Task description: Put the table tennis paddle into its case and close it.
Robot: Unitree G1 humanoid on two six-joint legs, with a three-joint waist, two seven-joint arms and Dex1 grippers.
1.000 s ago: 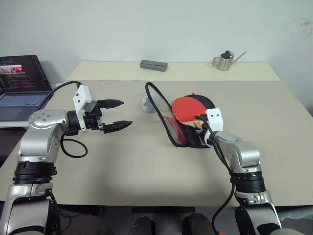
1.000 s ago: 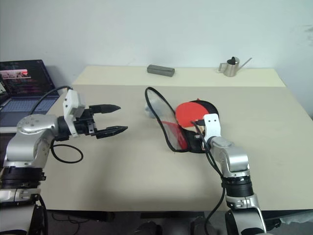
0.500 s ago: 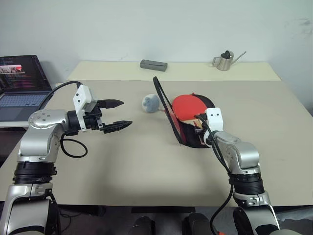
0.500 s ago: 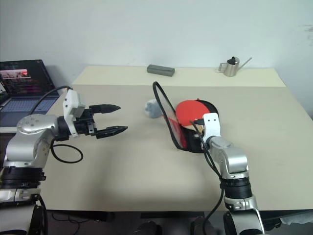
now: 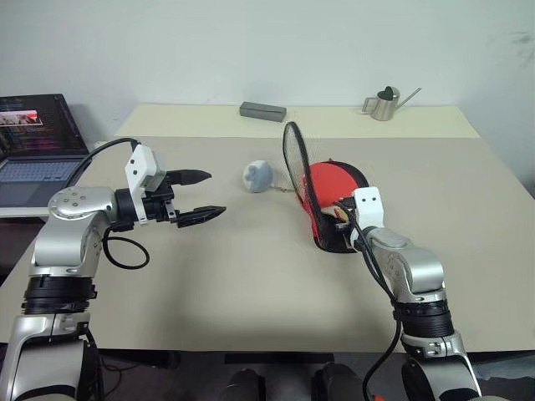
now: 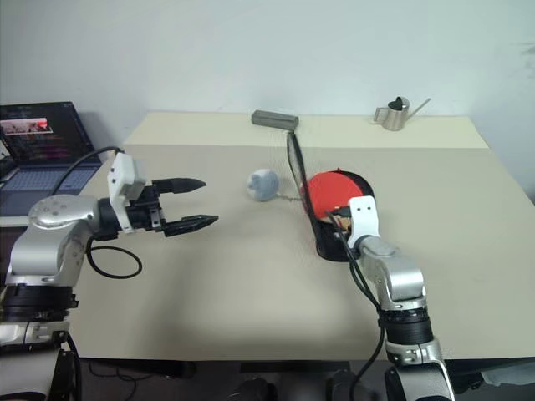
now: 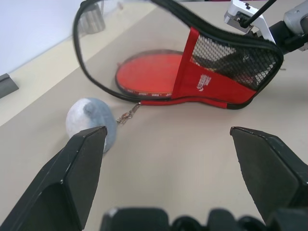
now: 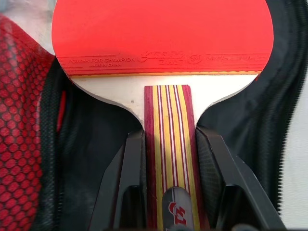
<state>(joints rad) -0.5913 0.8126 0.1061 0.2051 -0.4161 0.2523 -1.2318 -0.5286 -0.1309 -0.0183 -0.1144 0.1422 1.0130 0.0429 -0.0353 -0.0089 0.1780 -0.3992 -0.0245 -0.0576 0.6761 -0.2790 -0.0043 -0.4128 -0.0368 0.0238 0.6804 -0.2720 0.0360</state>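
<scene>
While lid stands raised: the case (image 5: 333, 219) lies unzipped on the table (image 5: 251, 276).
Table tennis paddle (image 8: 162, 36): inside case.
Right gripper (image 8: 168, 159): clamped on its handle.
Left gripper (image 5: 205, 195): fingers apart, holding nothing.

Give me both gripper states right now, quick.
Left gripper: open, empty, hovering above the table.
Right gripper: shut on the paddle handle, paddle lying in the open case.
</scene>
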